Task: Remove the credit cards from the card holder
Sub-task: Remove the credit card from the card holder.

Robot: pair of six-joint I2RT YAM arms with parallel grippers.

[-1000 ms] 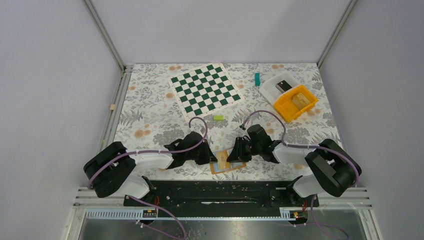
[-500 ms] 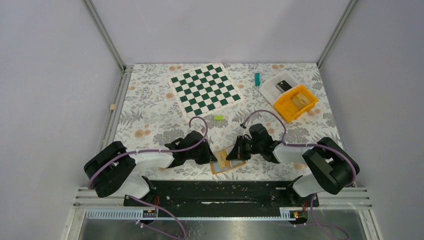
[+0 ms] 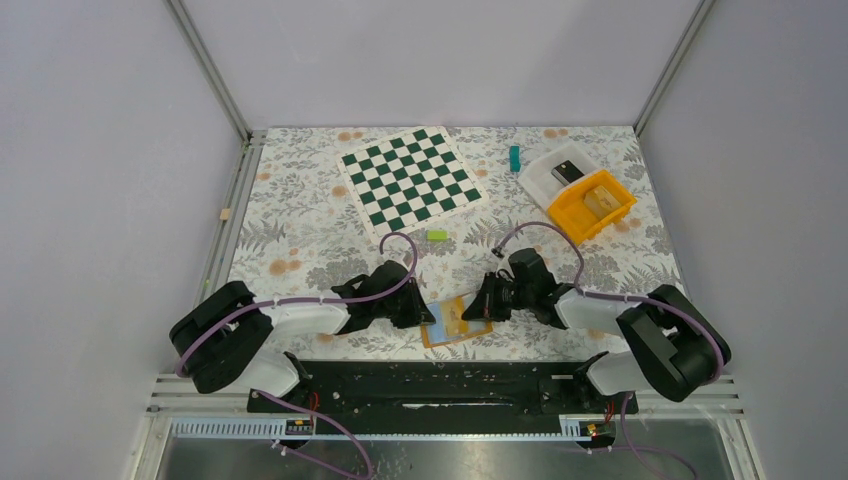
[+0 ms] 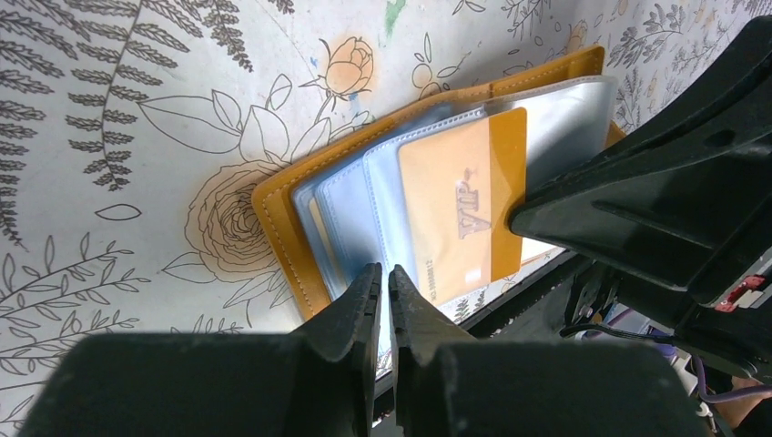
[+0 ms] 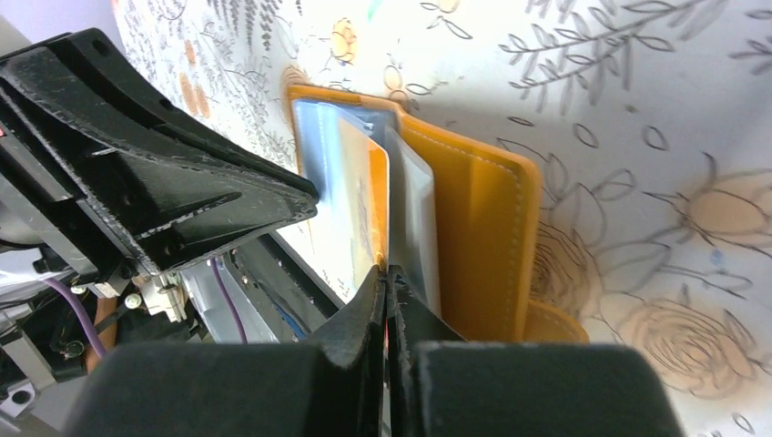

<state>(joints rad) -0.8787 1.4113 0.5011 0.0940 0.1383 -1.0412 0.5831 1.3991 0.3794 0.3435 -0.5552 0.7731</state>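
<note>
1. Desk (image 3: 300, 230): the open card holder (image 4: 282, 228) lies at its near edge, between my arms.
2. My left gripper (image 4: 382, 282) pinches the holder's edge, pinning it.
3. My right gripper (image 5: 387, 278) is clenched on one credit card (image 5: 360, 200); next I'd pull it straight out.

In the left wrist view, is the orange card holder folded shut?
No, the card holder lies spread open, with an orange VIP card showing inside.
</note>
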